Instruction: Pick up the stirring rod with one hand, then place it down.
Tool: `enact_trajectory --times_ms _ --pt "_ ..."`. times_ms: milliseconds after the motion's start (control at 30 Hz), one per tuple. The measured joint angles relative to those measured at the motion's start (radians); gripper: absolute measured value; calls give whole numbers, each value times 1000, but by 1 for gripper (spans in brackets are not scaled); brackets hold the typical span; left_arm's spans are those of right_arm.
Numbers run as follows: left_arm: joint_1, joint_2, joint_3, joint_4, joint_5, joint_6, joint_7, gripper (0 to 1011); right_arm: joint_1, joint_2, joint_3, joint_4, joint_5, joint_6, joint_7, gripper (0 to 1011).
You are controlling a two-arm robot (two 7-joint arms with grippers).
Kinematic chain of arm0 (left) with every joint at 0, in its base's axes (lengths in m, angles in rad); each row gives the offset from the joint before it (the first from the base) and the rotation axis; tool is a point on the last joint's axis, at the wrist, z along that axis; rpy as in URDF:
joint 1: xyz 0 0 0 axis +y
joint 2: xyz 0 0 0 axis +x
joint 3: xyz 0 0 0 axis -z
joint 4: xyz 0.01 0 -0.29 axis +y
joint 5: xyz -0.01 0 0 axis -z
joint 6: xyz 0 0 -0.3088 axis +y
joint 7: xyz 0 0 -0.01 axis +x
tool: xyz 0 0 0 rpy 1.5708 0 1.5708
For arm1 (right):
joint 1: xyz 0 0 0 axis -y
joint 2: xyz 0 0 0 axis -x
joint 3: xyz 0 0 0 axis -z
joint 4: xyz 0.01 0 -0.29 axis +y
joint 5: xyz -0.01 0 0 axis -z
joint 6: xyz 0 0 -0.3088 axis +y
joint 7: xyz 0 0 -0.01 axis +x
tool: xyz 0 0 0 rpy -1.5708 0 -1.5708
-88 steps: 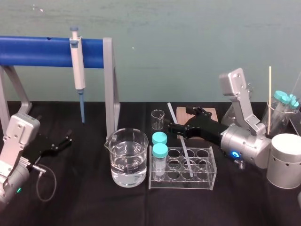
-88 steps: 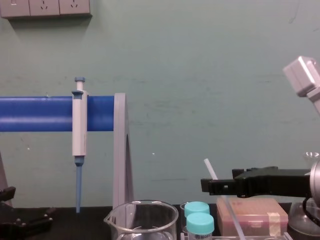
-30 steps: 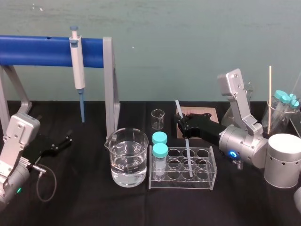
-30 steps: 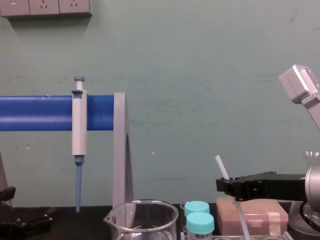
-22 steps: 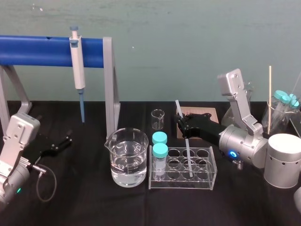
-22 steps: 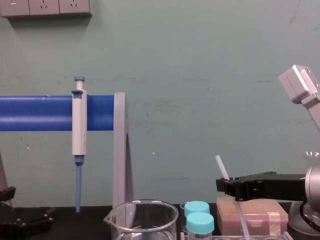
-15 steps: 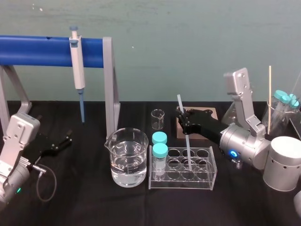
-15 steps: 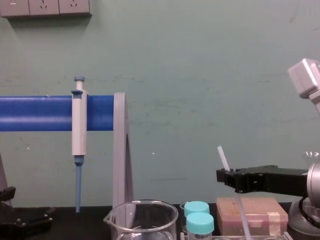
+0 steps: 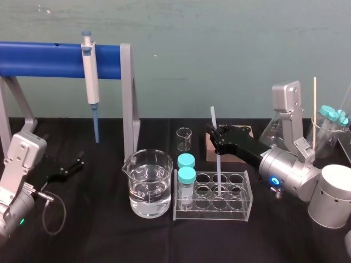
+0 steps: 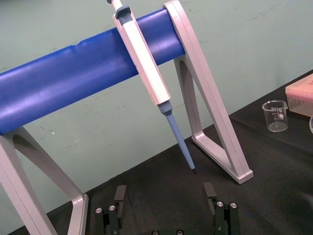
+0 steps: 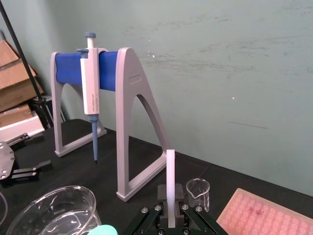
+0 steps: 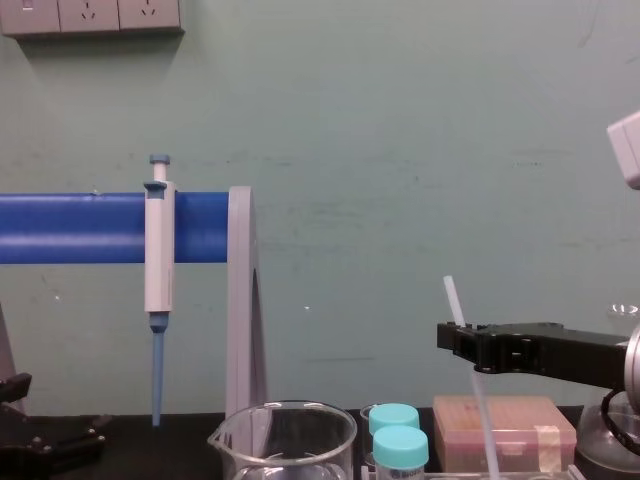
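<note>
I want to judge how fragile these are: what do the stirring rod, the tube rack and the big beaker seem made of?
The stirring rod, held by the right gripper: milky, translucent, matt; likely plastic, perhaps frosted glass. The tube rack: clear flat sheets with bright edges; probably acrylic. The big beaker: clear, glossy thin wall, pouring lip, water inside; looks like glass, though plastic is possible.

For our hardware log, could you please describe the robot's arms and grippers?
The left arm and right arm are silver-grey and boxy; the left gripper and right gripper are black and angular. The left trails a grey cable; the right shows a blue light.
</note>
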Motion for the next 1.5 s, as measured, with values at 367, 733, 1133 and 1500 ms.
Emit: enact_trajectory --times_ms 367,733,1133,1500 --pt "0 0 0 0 0 0 0 1000 -42 27 -5 -49 -10 -79 39 66" --pt "0 0 0 0 0 0 0 1000 -91 47 7 -104 -59 -191 47 67" --pt "0 0 0 0 0 0 0 1000 -105 46 68 -191 -68 -277 46 67" --pt "0 0 0 0 0 0 0 1000 -121 44 134 -246 -49 -289 19 66"
